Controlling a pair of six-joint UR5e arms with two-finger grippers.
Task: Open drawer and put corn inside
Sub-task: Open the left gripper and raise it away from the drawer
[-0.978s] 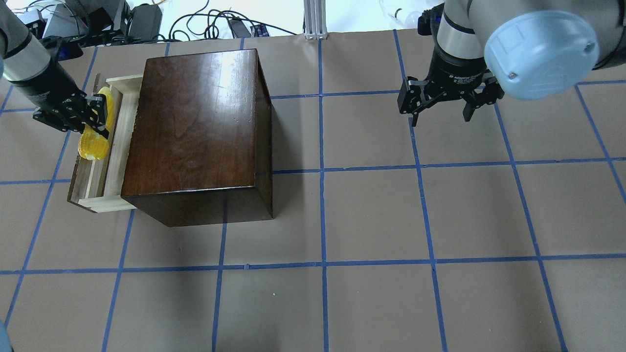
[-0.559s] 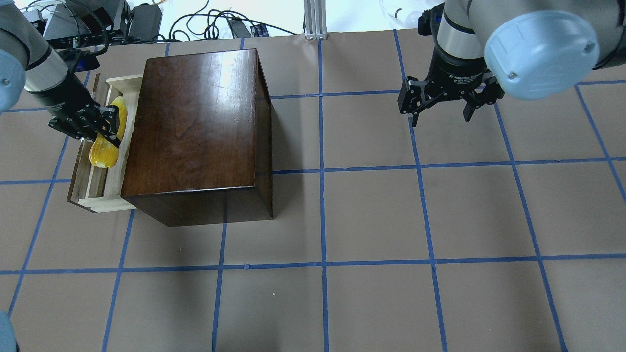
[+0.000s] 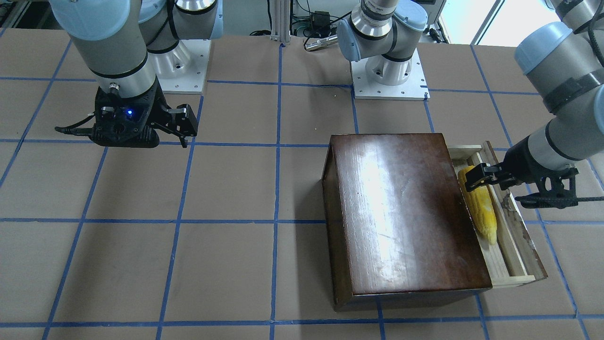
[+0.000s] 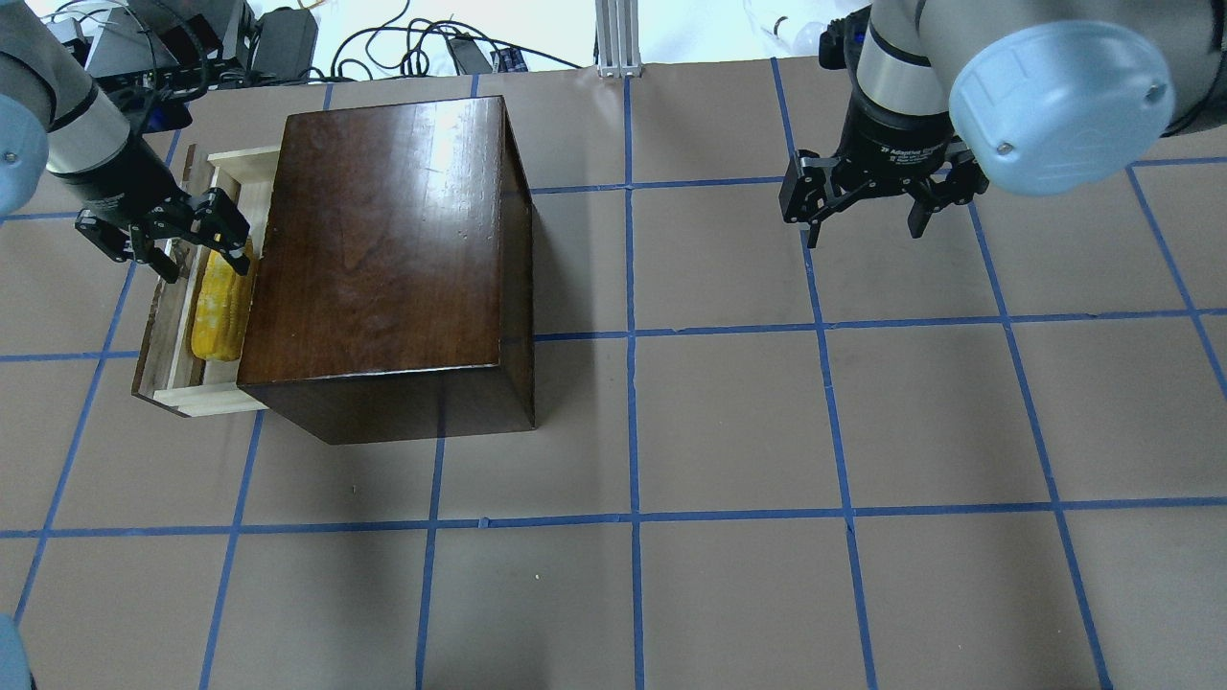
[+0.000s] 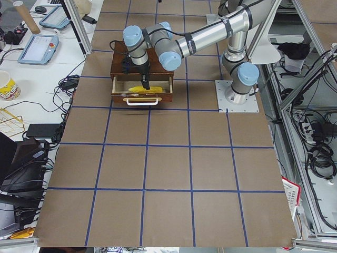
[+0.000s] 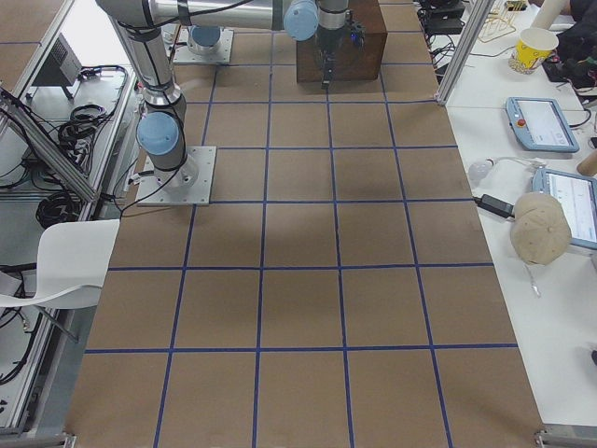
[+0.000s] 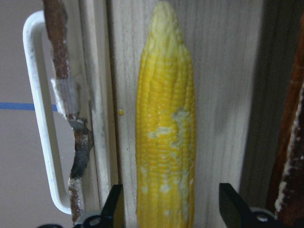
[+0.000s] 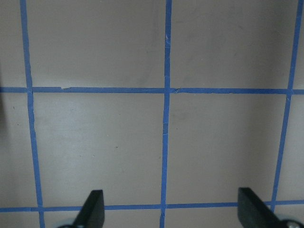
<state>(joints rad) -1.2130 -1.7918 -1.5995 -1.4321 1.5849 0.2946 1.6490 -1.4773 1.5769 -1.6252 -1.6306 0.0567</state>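
The yellow corn (image 4: 222, 302) lies flat on the floor of the pulled-out drawer (image 4: 165, 335), which sticks out of the dark-brown box (image 4: 383, 249). In the left wrist view the corn (image 7: 166, 142) rests free on the pale wood, with its tip pointing away. My left gripper (image 4: 199, 251) is open and empty, just above the corn's thick end, one finger on each side. In the front-facing view the corn (image 3: 481, 208) and the left gripper (image 3: 486, 186) show the same. My right gripper (image 4: 868, 225) is open and empty, hovering over the table far to the right.
The drawer has a white wire handle (image 7: 35, 118) on its chipped dark front panel (image 3: 524, 236). The table is brown paper with blue tape lines (image 8: 165, 142). Cables and equipment lie beyond the far edge (image 4: 240, 38).
My left gripper has opened and let go of the corn. The corn dropped from a tilted hold to lie flat in the drawer. The right arm has not moved.
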